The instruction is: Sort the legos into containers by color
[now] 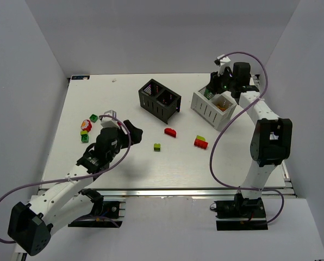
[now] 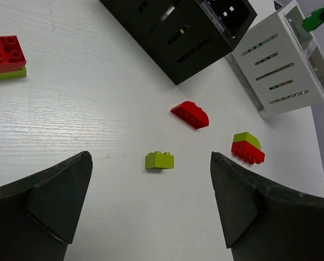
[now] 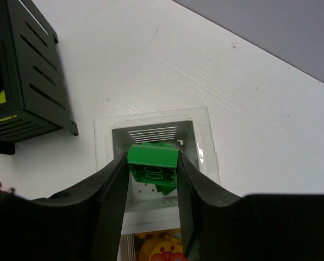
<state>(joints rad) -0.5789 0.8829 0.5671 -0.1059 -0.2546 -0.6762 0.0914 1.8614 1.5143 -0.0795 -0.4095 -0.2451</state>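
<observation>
Right hand [image 3: 153, 175] grips small green plastic brick [image 3: 152, 157] above white slotted bin [image 3: 203, 136], likely to drop it. Left hand [image 2: 151, 206] wide open, empty

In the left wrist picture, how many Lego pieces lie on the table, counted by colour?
red rounded brick: 1
lime brick: 1
red-and-lime stacks: 2
Total: 4
</observation>
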